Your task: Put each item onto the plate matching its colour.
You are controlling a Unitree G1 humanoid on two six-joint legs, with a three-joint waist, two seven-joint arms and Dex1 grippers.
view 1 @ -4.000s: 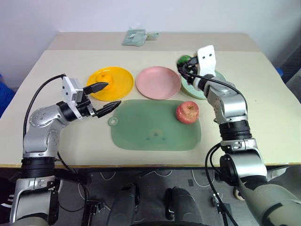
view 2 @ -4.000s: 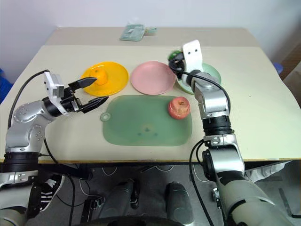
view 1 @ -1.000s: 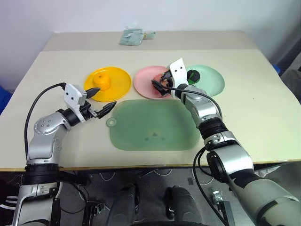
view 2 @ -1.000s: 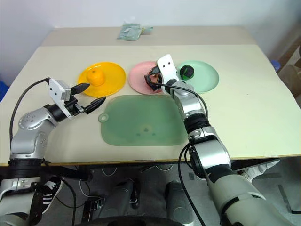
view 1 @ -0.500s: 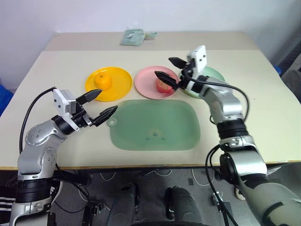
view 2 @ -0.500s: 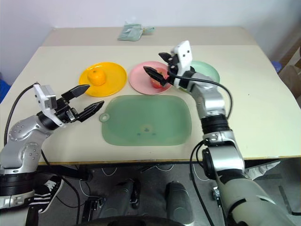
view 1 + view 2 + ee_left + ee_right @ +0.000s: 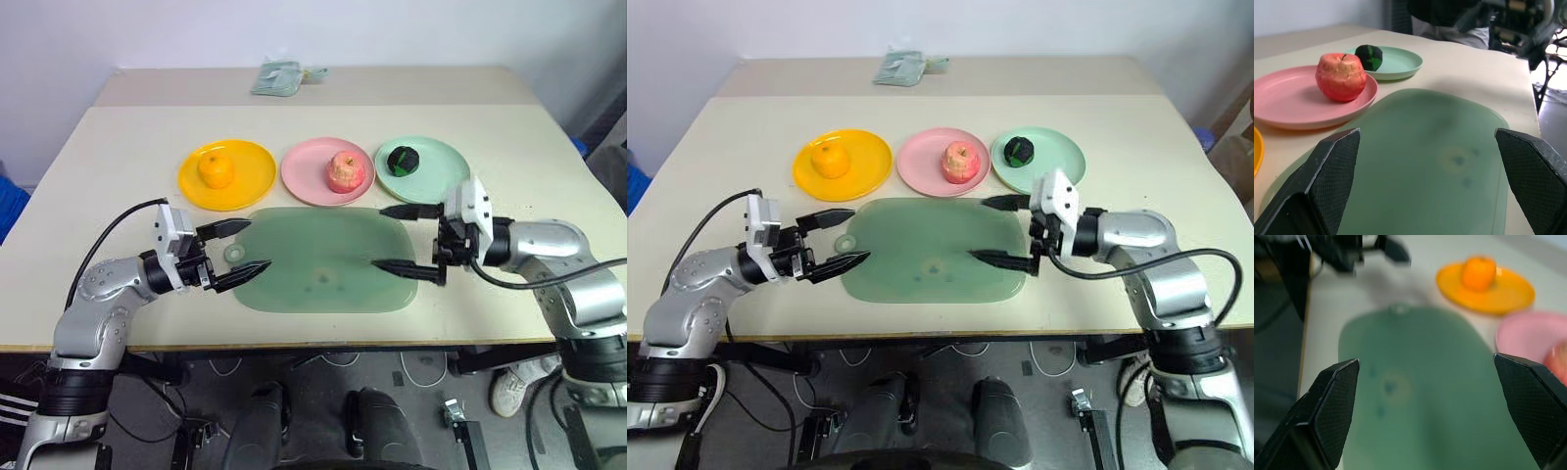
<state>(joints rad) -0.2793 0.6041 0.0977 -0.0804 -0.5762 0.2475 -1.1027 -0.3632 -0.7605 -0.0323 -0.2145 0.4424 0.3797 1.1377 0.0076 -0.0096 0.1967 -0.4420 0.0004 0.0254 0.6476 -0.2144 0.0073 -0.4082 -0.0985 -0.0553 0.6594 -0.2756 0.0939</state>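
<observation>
Our left hand (image 7: 236,248) hovers with its fingers spread wide and empty over the left end of the pale green mat (image 7: 323,259), near the tabletop's front edge. Our right hand (image 7: 407,240) faces it across the mat's right end, just as wide and just as empty.

Beyond the mat, toward the middle of the tabletop (image 7: 78,206), three plates stand in a row. The orange fruit (image 7: 216,168) sits on the yellow-orange plate (image 7: 250,181), the apple (image 7: 345,171) on the pink plate (image 7: 306,174), and the dark green-and-black fruit (image 7: 403,158) on the mint green plate (image 7: 441,166). Each colour matches, and nothing lies on the mat.

We judge the sorting finished. What remains, if anything, is to draw both arms clear without knocking the plates.

A crumpled greenish thing (image 7: 284,75) lies at the far edge; we cannot make out what it is. In the right wrist view the plates are blurred and the pink one is cut off.
</observation>
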